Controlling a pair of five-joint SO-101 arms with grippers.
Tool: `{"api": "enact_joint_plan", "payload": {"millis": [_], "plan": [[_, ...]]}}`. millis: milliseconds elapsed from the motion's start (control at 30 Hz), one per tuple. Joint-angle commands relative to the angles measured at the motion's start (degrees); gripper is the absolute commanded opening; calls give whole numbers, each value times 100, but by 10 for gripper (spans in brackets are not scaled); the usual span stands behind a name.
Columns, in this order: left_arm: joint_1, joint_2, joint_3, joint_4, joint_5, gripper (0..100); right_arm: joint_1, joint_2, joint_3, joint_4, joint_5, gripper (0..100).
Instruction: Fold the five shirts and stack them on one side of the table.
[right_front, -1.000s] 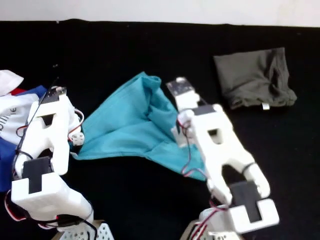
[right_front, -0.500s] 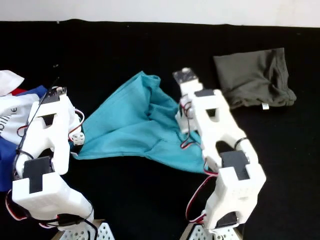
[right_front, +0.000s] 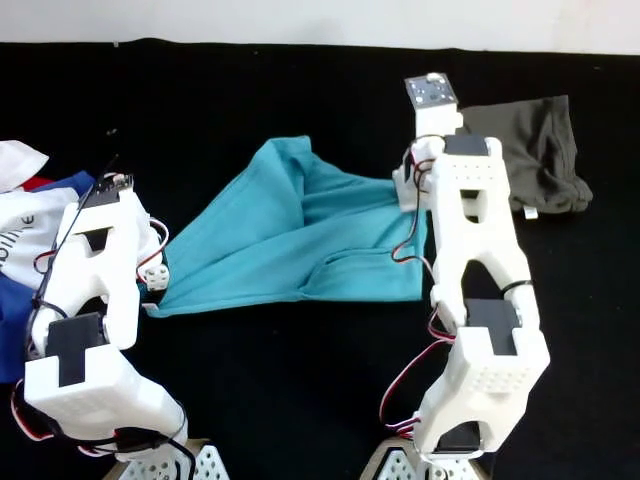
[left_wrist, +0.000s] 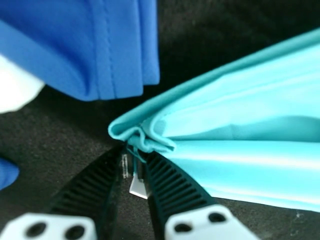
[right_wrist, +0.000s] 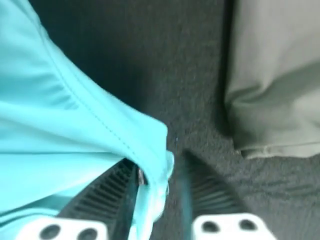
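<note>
Item one, nearest you: two arms, the left arm (right_front: 88, 280) and the right arm (right_front: 478, 250), with bare black table (right_front: 290, 390) open between their bases. Item two: one left gripper (left_wrist: 135, 159), its ribbed fingers (left_wrist: 167, 185) pressed together on the bunched corner of the teal shirt (right_front: 290, 245). Item three: that one teal shirt, spread flat with loose folds across the middle of the table and stretched between your two arms. Item four: one right gripper (right_wrist: 159, 172), part open at the shirt's opposite hem, which is against one finger. Item five, at the left margin: one heap (right_front: 25, 230) of blue, white and a little red cloth that runs off the view's edge. You cannot tell how many garments are in it, and its blue fold (left_wrist: 100, 45) lies just beside the held teal corner with a strip of table between them. Item six, far right: one grey shirt (right_front: 540, 160), folded and just beside the right gripper, not touching it. Item seven: a wide open band of table beyond the teal shirt, up to the far edge under the white wall (right_front: 300, 18).
</note>
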Motion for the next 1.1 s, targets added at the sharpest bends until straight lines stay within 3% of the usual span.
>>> {"api": "enact_joint_plan", "payload": {"millis": [0,133,433,600,833,1067], "plan": [[-31,48,92,-44,-62,8,92,-84,-321,409,-26,233],[-31,48,92,-44,-62,8,-101,-75,-312,1156,-18,180],[-31,48,84,-53,-62,8,-681,-365,-171,2352,422,173],[-31,48,75,-62,-62,8,-848,-444,664,1516,835,176],[-31,48,84,-53,-62,8,-822,-101,1701,145,862,176],[-31,48,84,-53,-62,8,-831,-154,1763,207,826,130]]}}
